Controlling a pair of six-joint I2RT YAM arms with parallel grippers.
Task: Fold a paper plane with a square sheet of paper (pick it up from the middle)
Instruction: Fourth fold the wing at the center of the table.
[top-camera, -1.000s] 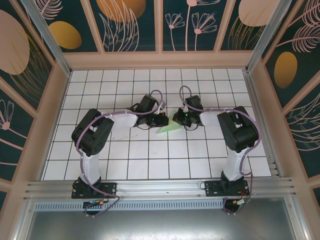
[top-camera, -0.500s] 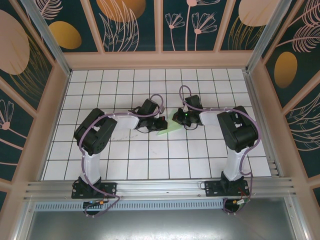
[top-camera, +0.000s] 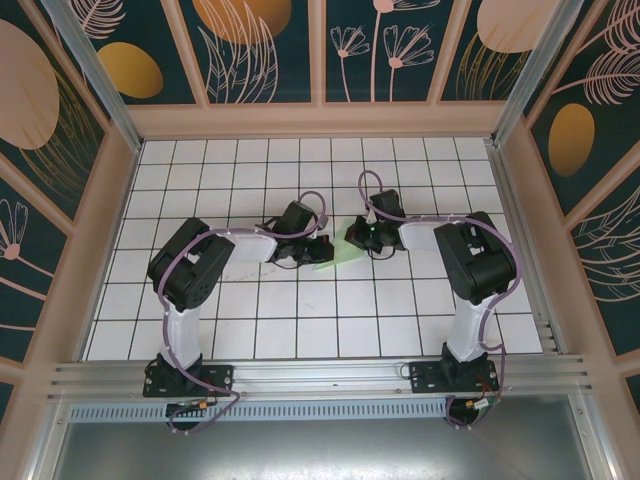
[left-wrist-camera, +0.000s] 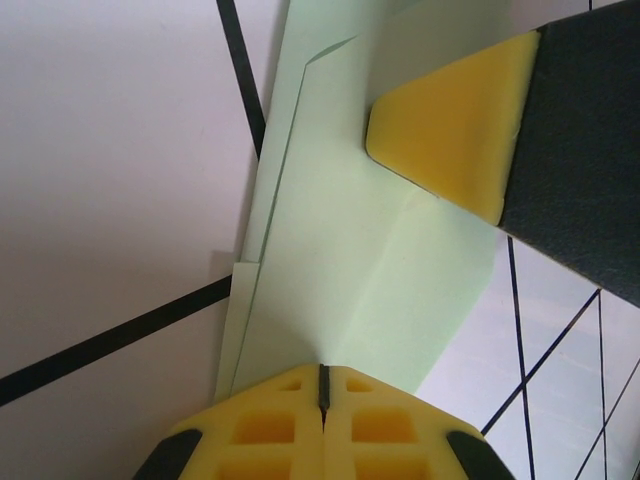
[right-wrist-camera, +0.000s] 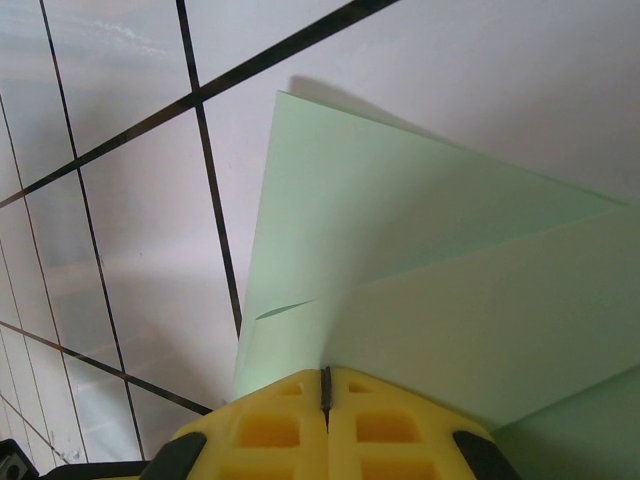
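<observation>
Fingers of the left gripper are pressing together at the folded green paper lying mid-table; the right gripper, fingers likewise closed, is touching its opposite side.

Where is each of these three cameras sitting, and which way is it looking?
Top: above and behind the arms, looking down at the tiled table; both arms show.
Left wrist: on the left arm, looking past its left gripper at the green paper.
Right wrist: likewise, past the right gripper.
Both wrist views share the paper.
</observation>
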